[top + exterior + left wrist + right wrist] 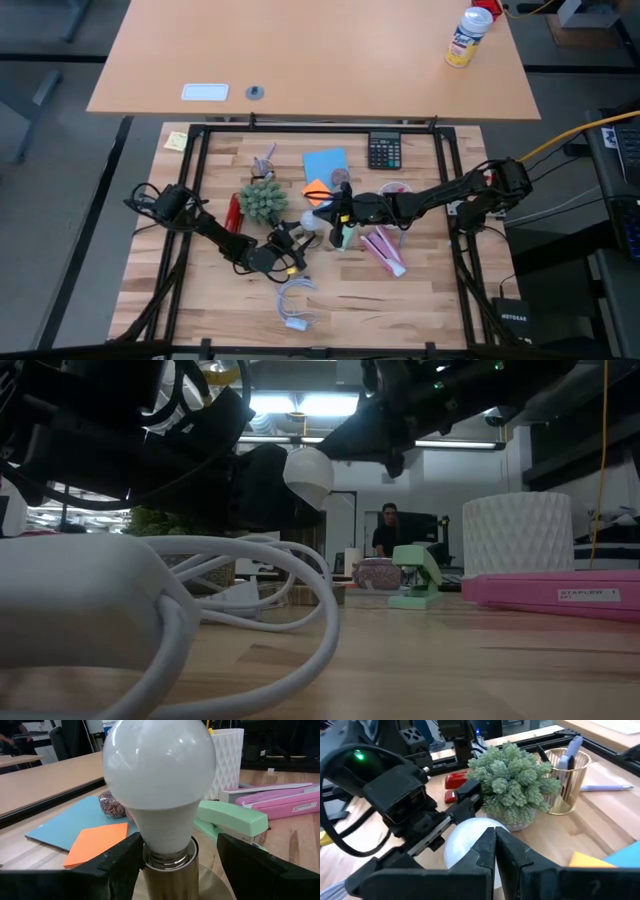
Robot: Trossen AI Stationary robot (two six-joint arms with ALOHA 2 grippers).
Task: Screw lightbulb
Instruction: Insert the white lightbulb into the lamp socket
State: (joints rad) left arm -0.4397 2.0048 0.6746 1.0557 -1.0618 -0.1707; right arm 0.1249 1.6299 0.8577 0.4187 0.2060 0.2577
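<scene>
1. Two dark arms meet near the middle of the pale wooden counter (400,300), and we see the lightbulb (309,221) between them, lifted clear of the planks.
2. We read the lightbulb (159,785) as a smooth, frosted white pear shape narrowing to a neck that sits in a brushed, brass-coloured metal socket (169,870).
3. The left pincer (172,862) has its two dark fingers spread on either side of that socket; whether they actually press on it we cannot tell.
4. The right pincer (495,851) has its matte black fingers pressed together, their tips right at the top of the white globe (470,842); from our views we cannot tell whether they touch it.
5. Toward the counter's far side stands a bushy green plant (512,782) of small scalloped leaves, with a ribbed gold pen cup (566,782) just beside it.
6. Lying flat near the bulb we find a blue sheet (75,822) with an orange sticky note (97,842) on it, a mint-green stapler (232,817) and a pink stapler (280,802).
7. A white cup (227,760) with a faceted diamond texture stands behind the staplers.
8. Near the counter's front edge a glossy white cord (200,610) lies in loose loops.
</scene>
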